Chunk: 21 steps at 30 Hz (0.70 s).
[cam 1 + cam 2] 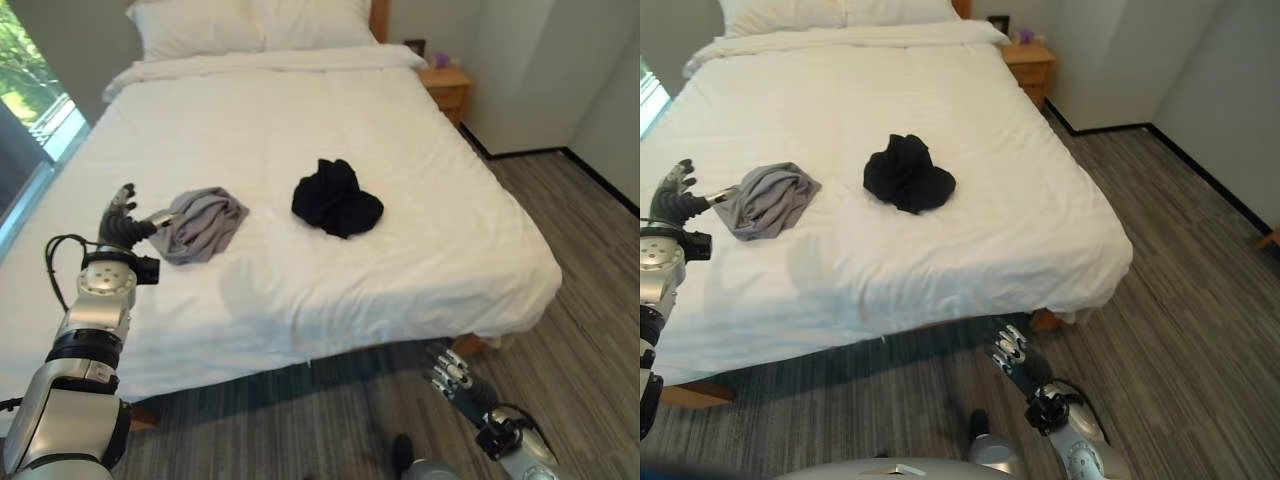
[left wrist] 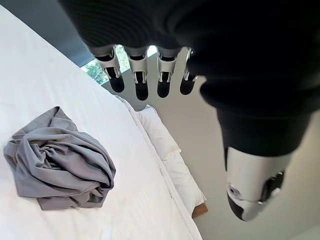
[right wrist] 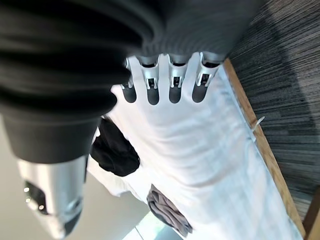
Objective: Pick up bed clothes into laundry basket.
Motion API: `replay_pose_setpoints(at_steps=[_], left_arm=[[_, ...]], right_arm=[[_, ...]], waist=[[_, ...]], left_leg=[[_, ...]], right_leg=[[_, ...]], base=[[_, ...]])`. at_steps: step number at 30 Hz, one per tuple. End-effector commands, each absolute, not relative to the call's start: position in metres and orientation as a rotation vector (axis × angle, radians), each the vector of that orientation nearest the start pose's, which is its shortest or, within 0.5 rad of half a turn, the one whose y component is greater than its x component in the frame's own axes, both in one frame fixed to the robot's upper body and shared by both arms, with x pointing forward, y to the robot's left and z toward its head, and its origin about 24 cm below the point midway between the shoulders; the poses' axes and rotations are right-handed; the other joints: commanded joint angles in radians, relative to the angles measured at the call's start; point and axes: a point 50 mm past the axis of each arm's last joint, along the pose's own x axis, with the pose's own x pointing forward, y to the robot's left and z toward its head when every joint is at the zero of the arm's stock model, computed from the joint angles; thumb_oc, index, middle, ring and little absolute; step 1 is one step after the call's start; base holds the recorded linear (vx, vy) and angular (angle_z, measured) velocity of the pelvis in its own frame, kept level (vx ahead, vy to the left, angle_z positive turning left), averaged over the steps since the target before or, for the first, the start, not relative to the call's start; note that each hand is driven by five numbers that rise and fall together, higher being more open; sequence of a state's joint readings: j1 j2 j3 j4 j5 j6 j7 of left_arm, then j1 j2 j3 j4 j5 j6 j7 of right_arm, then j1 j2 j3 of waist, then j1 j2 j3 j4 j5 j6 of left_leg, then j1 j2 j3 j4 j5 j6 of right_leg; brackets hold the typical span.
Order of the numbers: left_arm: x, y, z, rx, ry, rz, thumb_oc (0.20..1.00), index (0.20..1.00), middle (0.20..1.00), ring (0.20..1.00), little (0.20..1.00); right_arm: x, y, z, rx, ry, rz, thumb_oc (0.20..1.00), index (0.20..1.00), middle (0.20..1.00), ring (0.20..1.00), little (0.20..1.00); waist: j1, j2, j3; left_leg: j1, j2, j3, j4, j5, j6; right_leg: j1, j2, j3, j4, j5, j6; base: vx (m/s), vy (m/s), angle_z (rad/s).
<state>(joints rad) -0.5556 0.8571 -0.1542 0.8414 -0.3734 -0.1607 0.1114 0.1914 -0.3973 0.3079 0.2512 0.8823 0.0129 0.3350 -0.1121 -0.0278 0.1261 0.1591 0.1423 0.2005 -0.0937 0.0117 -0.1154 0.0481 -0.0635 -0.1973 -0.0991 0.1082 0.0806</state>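
Note:
A crumpled grey garment (image 1: 205, 222) lies on the white bed (image 1: 350, 285) near its left side. A bunched black garment (image 1: 335, 198) rests a little to its right, around the bed's middle. My left hand (image 1: 125, 225) hovers over the sheet just left of the grey garment, open, its thumb reaching to the cloth's edge. In the left wrist view the straight fingers (image 2: 137, 82) hold nothing and the grey garment (image 2: 57, 160) lies past them. My right hand (image 1: 450, 372) hangs low by the bed's foot edge, open and empty, with the black garment (image 3: 115, 150) far beyond it.
Two white pillows (image 1: 200, 25) lie at the headboard. A wooden nightstand (image 1: 447, 90) stands at the bed's far right corner. A window (image 1: 30, 100) runs along the left side. Grey wood floor (image 1: 580, 330) spreads to the right of the bed and at its foot.

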Motion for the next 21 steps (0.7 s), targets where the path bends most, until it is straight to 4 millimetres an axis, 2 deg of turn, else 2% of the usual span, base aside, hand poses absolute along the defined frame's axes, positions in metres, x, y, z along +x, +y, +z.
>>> replay_pose_setpoints(at_steps=[1, 2, 3, 5, 6, 7, 9, 10, 14, 16, 21], left_arm=[[0.332, 0.358, 0.162, 0.435, -0.095, 0.423, 1.0, 1.0, 1.0, 1.0, 1.0], [0.332, 0.358, 0.162, 0.435, -0.095, 0.423, 1.0, 1.0, 1.0, 1.0, 1.0], [0.336, 0.354, 0.164, 0.442, -0.094, 0.413, 1.0, 1.0, 1.0, 1.0, 1.0], [0.338, 0.354, 0.164, 0.45, -0.086, 0.413, 1.0, 1.0, 1.0, 1.0, 1.0], [0.338, 0.356, 0.165, 0.47, -0.075, 0.418, 1.0, 1.0, 1.0, 1.0, 1.0], [0.341, 0.358, 0.174, 0.563, -0.054, 0.416, 1.0, 1.0, 1.0, 1.0, 1.0], [0.344, 0.361, 0.183, 0.611, -0.047, 0.423, 1.0, 1.0, 1.0, 1.0, 1.0], [0.345, 0.365, 0.191, 0.663, -0.043, 0.45, 1.0, 1.0, 1.0, 1.0, 1.0], [0.344, 0.373, 0.202, 0.662, -0.045, 0.487, 1.0, 1.0, 1.0, 1.0, 1.0], [0.343, 0.377, 0.201, 0.659, -0.028, 0.501, 1.0, 1.0, 1.0, 1.0, 1.0], [0.346, 0.369, 0.199, 0.637, -0.054, 0.479, 1.0, 1.0, 1.0, 1.0, 1.0]], right_arm=[[0.19, -0.171, -0.032, 0.533, 0.397, 0.428, 1.0, 1.0, 1.0, 1.0, 1.0], [0.19, -0.171, -0.032, 0.533, 0.397, 0.428, 1.0, 1.0, 1.0, 1.0, 1.0], [0.195, -0.174, -0.029, 0.508, 0.387, 0.428, 1.0, 1.0, 1.0, 1.0, 1.0], [0.197, -0.175, -0.027, 0.506, 0.382, 0.43, 1.0, 1.0, 1.0, 1.0, 1.0], [0.197, -0.175, -0.026, 0.505, 0.38, 0.43, 1.0, 1.0, 1.0, 1.0, 1.0], [0.197, -0.177, -0.025, 0.496, 0.383, 0.432, 1.0, 1.0, 1.0, 1.0, 1.0], [0.192, -0.18, -0.025, 0.482, 0.388, 0.44, 1.0, 1.0, 1.0, 1.0, 1.0], [0.187, -0.183, -0.024, 0.45, 0.395, 0.461, 1.0, 1.0, 1.0, 1.0, 1.0], [0.179, -0.179, -0.028, 0.487, 0.419, 0.474, 1.0, 1.0, 1.0, 1.0, 1.0], [0.175, -0.175, -0.032, 0.505, 0.433, 0.473, 1.0, 1.0, 1.0, 1.0, 1.0], [0.174, -0.166, -0.036, 0.547, 0.425, 0.457, 1.0, 1.0, 1.0, 1.0, 1.0]], waist=[[0.024, 0.02, 0.021], [0.022, 0.02, 0.022], [0.029, 0.012, 0.032], [0.032, 0.008, 0.037], [0.033, 0.007, 0.038], [0.03, 0.004, 0.036], [0.026, 0.006, 0.031], [0.026, 0.01, 0.032], [0.018, 0.025, 0.024], [0.011, 0.033, 0.01], [0.003, 0.042, -0.003]], left_leg=[[-0.041, -0.001, -0.041, 0.159, 0.057, -0.017], [-0.044, -0.001, -0.043, 0.163, 0.055, -0.018], [-0.07, -0.003, -0.06, 0.229, 0.08, -0.03], [-0.08, -0.009, -0.082, 0.244, 0.089, -0.031], [-0.09, -0.011, -0.089, 0.235, 0.096, -0.029], [-0.114, 0.003, -0.065, 0.196, 0.101, -0.026], [-0.134, 0.015, -0.027, 0.125, 0.1, -0.025], [-0.167, 0.021, -0.019, 0.087, 0.126, -0.033], [-0.12, 0.016, -0.002, 0.018, 0.127, -0.036], [-0.106, 0.007, 0.007, 0.006, 0.112, -0.032], [-0.094, -0.016, 0.009, 0.006, 0.083, -0.022]], right_leg=[[-0.058, -0.05, -0.063, 0.103, -0.045, 0.033], [-0.058, -0.05, -0.066, 0.103, -0.045, 0.032], [-0.031, -0.049, -0.075, 0.096, -0.052, 0.018], [-0.021, -0.046, -0.076, 0.093, -0.058, 0.014], [-0.013, -0.046, -0.073, 0.088, -0.061, 0.015], [0.002, -0.056, -0.073, 0.073, -0.062, 0.02], [0.018, -0.061, -0.083, 0.051, -0.071, 0.026], [0.026, -0.06, -0.09, 0.044, -0.074, 0.033], [0.033, -0.049, -0.076, 0.03, -0.073, 0.036], [0.04, -0.047, -0.071, 0.018, -0.069, 0.038], [0.041, -0.058, -0.055, 0.012, -0.063, 0.046]], base=[[0.01, -0.053, 0.38], [0.06, -0.149, 0.48], [0.07, -0.14, 0.45], [0.07, -0.096, 0.17], [0.11, -0.024, 0.14], [0.14, -0.018, 0.14], [0.16, 0.021, 0.25], [0.13, 0.028, 0.35], [0.11, 0.058, -0.07], [0.13, 0.09, -0.32], [0.06, 0.087, -0.03]])
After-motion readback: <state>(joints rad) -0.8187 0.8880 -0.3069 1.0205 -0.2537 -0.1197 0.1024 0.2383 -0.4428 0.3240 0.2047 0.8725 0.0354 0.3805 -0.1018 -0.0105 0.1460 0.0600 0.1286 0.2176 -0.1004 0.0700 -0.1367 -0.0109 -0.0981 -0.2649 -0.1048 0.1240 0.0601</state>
